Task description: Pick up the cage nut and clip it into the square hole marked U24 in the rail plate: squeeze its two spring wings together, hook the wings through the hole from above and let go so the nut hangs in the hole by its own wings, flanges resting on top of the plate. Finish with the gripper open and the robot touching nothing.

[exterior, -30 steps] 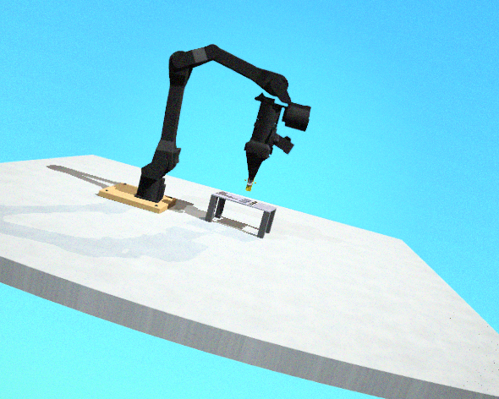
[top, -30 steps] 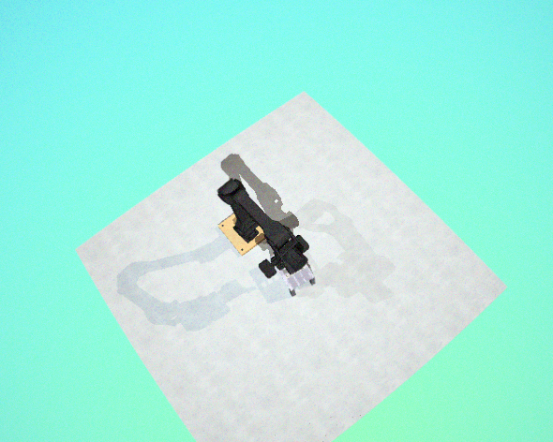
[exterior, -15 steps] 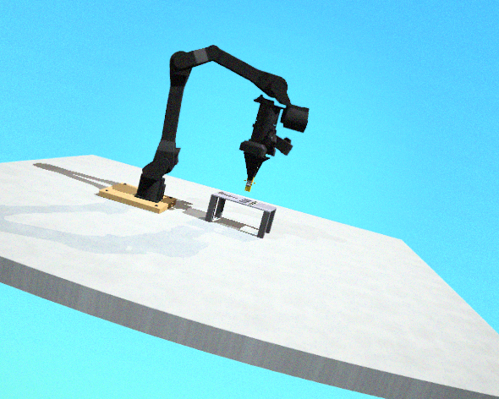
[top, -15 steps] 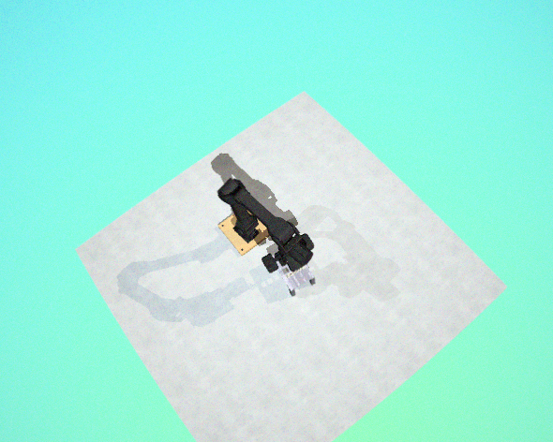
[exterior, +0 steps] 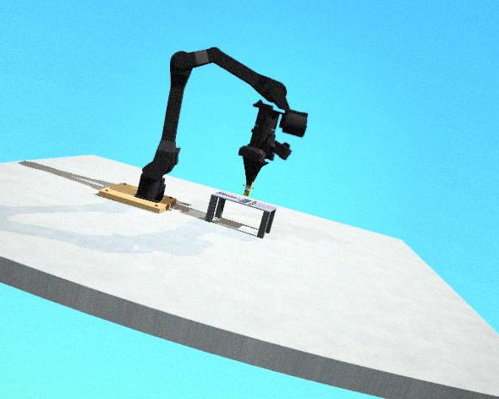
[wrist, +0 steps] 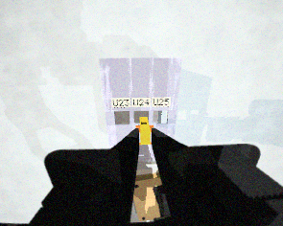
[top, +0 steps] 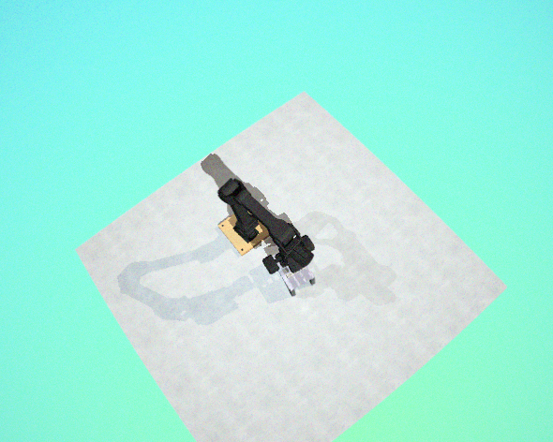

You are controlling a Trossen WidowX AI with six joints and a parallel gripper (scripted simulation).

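My gripper [exterior: 248, 186] [wrist: 144, 131] is shut on the yellow cage nut [exterior: 246, 192] [wrist: 145, 137], which sticks out below the fingertips. It is held above the pale violet rail plate [top: 296, 281] [exterior: 267, 207] [wrist: 117, 74], with a gap under it in the exterior view. In the wrist view the labels U23, U24 and U25 show on the plate with a square hole by each. The nut's far end overlaps the lower edge of the U24 hole [wrist: 139, 115]. In the top view the arm hides the nut and the fingertips.
The rail plate stands raised on dark legs [exterior: 265, 225] [top: 292, 292]. The arm's wooden base board [top: 242, 248] [exterior: 129, 199] lies on the grey table [top: 315, 360] [exterior: 262, 292] beside the plate. Shadows of the arm fall across the table.
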